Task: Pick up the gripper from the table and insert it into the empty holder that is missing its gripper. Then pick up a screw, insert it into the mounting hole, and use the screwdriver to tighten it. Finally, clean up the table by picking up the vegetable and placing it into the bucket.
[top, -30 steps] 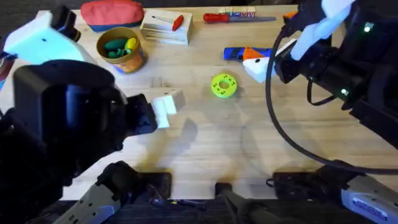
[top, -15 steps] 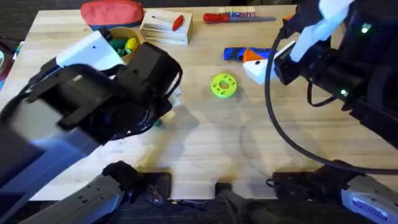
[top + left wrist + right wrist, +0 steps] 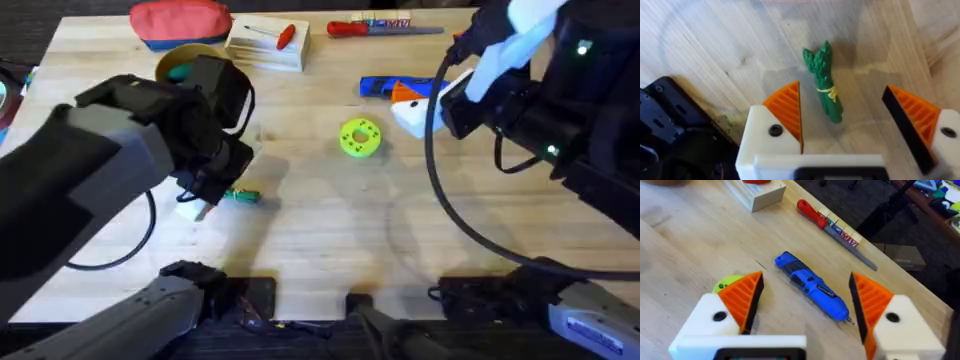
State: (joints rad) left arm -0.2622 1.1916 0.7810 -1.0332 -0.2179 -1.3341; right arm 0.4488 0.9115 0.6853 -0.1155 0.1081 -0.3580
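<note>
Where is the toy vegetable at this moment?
The vegetable lies on the table, left of middle overhead, under the left gripper, between its open fingers.

We see two black arms with looping black cables, each tipped by a gripper (image 3: 842,132) of white blocks, dark screws and orange ribbed pads (image 3: 742,300).

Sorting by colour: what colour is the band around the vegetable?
Yellow, around the green vegetable; the left wrist view shows it best.

Dark floor (image 3: 850,200) beyond the tabletop, cluttered room corner (image 3: 935,190)
</note>
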